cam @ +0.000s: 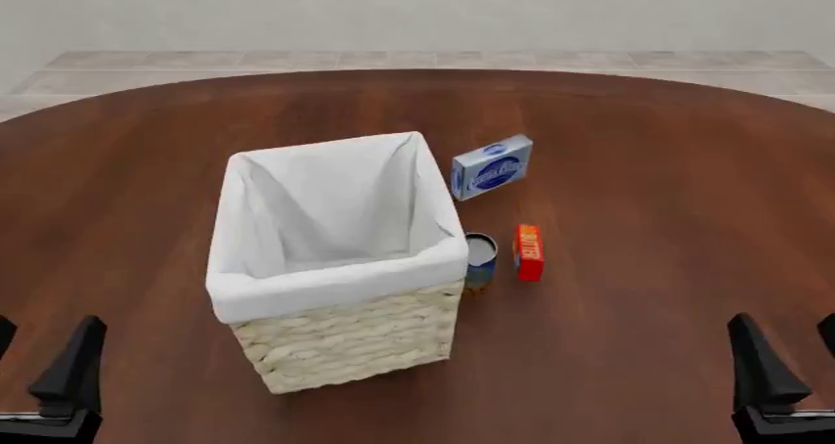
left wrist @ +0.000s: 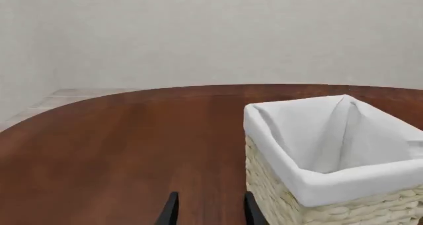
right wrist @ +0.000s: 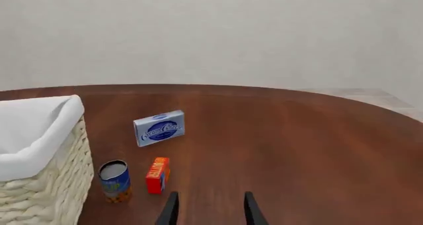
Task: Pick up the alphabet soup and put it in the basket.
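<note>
Dark wooden desk [cam: 652, 199] carries the alphabet soup [cam: 480, 259] upright beside the basket [cam: 342, 341], both hands [cam: 50, 366] [cam: 783, 366] spread wide, empty.

The alphabet soup [cam: 479, 259] stands upright just beside the basket [cam: 342, 341].

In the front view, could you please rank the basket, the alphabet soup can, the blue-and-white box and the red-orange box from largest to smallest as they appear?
1. Basket, by far the largest.
2. Blue-and-white box.
3. Alphabet soup can and red-orange box: they look about alike, and the basket partly hides the can, so I won't rank them.
</note>
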Tool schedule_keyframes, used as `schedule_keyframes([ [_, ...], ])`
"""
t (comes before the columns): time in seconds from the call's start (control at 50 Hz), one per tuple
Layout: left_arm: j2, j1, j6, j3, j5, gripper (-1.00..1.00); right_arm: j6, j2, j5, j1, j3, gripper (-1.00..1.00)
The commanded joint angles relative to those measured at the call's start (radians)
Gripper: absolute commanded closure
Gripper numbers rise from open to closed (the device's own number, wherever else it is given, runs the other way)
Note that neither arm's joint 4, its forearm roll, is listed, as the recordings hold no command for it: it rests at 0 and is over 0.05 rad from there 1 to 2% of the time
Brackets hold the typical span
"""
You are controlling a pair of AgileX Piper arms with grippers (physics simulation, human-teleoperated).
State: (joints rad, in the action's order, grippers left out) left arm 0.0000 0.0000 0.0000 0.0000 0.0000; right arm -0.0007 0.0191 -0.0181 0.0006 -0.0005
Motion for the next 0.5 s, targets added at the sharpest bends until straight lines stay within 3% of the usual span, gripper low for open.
schedule_keyframes([
  [0.02,0.000,0.000,0.000,0.000,0.000,-1.00,-0.005,0.113,-0.105,-0.001,-0.001,-1.00],
  [0.08,0.000,0.000,0.000,0.000,0.000,-1.00,-0.005,0.116,-0.106,-0.002,0.000,-1.00],
  [0.14,0.000,0.000,0.000,0.000,0.000,-1.00,-0.002,0.026,-0.017,-0.005,0.000,-1.00],
  [0.3,0.000,0.000,0.000,0.000,0.000,-1.00,-0.019,0.004,0.016,0.000,0.000,-1.00],
  [0.36,0.000,0.000,0.000,0.000,0.000,-1.00,-0.020,0.041,-0.012,0.001,0.000,-1.00],
  [0.5,0.000,0.000,0.000,0.000,0.000,-1.00,-0.011,0.237,-0.209,0.003,-0.002,-1.00],
])
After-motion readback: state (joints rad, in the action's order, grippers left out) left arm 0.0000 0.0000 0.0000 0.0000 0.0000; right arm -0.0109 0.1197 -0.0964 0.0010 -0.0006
